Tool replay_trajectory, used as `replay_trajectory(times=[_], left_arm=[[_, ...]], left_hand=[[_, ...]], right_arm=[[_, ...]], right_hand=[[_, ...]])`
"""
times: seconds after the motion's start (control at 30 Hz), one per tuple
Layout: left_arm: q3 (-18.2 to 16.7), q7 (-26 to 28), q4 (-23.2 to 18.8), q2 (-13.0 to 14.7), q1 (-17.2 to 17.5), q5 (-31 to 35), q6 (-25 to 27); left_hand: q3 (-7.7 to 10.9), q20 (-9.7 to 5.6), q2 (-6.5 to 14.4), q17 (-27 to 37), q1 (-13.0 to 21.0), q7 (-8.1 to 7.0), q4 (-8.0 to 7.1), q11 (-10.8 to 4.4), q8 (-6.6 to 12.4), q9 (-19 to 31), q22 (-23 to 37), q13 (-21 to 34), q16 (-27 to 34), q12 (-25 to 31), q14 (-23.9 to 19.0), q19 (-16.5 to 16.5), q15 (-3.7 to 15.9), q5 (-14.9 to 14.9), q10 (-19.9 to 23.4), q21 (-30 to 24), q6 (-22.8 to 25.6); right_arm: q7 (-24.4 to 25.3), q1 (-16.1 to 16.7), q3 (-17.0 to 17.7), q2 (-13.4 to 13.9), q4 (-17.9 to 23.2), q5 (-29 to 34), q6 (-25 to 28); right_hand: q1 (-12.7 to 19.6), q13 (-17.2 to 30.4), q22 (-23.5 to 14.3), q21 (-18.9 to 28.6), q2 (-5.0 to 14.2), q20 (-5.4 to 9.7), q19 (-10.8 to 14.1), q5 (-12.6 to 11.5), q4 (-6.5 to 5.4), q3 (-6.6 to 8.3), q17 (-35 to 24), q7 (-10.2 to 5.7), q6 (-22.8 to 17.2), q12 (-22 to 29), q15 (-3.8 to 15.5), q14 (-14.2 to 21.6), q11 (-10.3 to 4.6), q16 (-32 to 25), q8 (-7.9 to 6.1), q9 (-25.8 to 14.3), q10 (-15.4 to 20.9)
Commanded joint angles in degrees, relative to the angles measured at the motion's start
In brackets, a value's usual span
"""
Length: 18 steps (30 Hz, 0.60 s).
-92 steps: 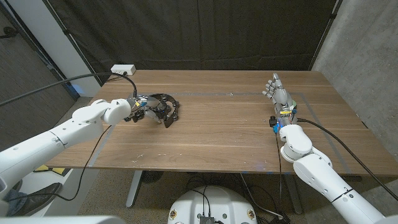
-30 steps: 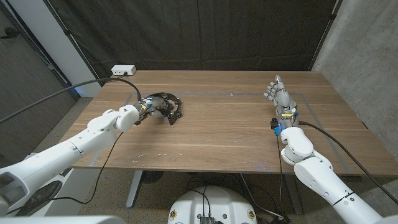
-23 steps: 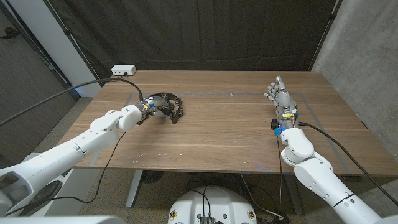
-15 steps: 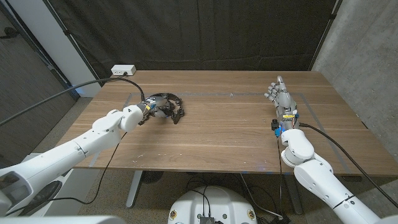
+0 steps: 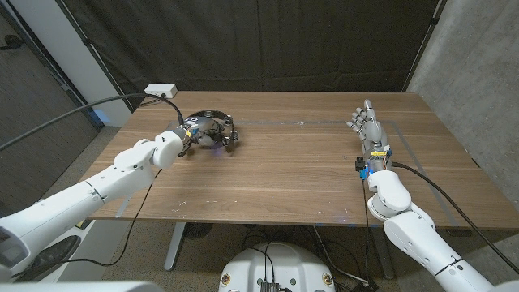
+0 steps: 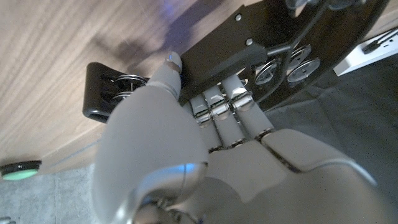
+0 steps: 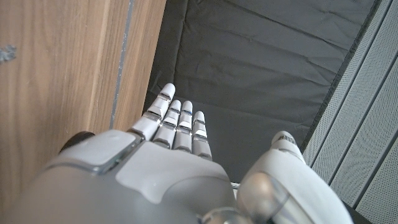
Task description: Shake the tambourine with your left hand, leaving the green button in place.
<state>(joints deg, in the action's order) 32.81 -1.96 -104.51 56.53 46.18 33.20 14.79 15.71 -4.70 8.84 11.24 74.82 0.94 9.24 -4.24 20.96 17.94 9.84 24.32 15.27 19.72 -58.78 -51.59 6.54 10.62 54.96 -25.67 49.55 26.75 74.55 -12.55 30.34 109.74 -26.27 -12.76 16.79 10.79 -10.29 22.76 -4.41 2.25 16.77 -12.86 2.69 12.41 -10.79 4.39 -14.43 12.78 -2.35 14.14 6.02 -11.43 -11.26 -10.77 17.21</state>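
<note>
In the head view, the left hand [image 5: 188, 132] sits in the upper left of the frame, over the far left part of the wooden table [image 5: 284, 174], and it grips the black tambourine [image 5: 212, 130]. The tambourine reaches from the hand toward the frame's middle; whether it touches the table cannot be told. In the left wrist view the left hand [image 6: 205, 155] has its fingers [image 6: 239, 102] curled over the tambourine's dark frame [image 6: 217, 56], with the thumb pressed against the frame's side, and round metal jingles [image 6: 292, 65] show in its slots. A small green button [image 6: 18, 169] lies at the lower left edge of that picture, beside the table's edge.

The right hand [image 5: 366, 123] stands at the right of the head view, near the table's right side, fingers straight, close together and pointing toward the far edge, holding nothing. In the right wrist view the right hand [image 7: 174, 155] shows the same straight fingers [image 7: 177, 118] against a dark curtain [image 7: 261, 62].

A white power strip [image 5: 160, 90] rests at the table's far left corner.
</note>
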Motion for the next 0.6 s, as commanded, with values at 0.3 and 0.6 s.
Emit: replay_trajectory(times=[0.3,0.6], left_arm=[[-6.7,13.0,-2.8,-2.2,2.7,-6.1,-2.7],[-10.9,21.8,-1.3,-7.7,3.5,-15.0,-12.6]], left_hand=[[5.35,-0.27,0.1,0.4,-0.6,2.39,-4.91,-1.36,-0.44,-0.3,0.1,0.8,-0.7,-0.1,-2.7,-0.5,3.38,0.2,0.8,-0.1,2.2],[5.68,-0.45,0.2,0.1,-0.9,1.96,-5.13,-1.83,-0.55,-0.3,0.2,1.4,-1.0,-0.2,-2.9,-0.6,4.13,0.1,0.9,0.0,2.2]], right_arm=[[-1.7,0.0,-0.5,-0.7,-1.4,0.5,-2.4],[-4.0,-1.9,-2.2,-1.5,-3.9,0.4,-4.1]], right_hand=[[0.1,0.2,-0.1,-0.2,0.59,0.74,0.6,0.1,-0.02,-0.28,-0.1,-0.18,-0.3,0.3,0.20,0.5,0.11,0.0,-0.23,-0.3,0.7],[0.1,0.2,-0.1,-0.3,0.64,0.77,0.7,0.2,0.02,-0.31,-0.1,-0.06,-0.4,0.2,0.20,0.6,0.08,0.0,-0.23,-0.3,0.7]])
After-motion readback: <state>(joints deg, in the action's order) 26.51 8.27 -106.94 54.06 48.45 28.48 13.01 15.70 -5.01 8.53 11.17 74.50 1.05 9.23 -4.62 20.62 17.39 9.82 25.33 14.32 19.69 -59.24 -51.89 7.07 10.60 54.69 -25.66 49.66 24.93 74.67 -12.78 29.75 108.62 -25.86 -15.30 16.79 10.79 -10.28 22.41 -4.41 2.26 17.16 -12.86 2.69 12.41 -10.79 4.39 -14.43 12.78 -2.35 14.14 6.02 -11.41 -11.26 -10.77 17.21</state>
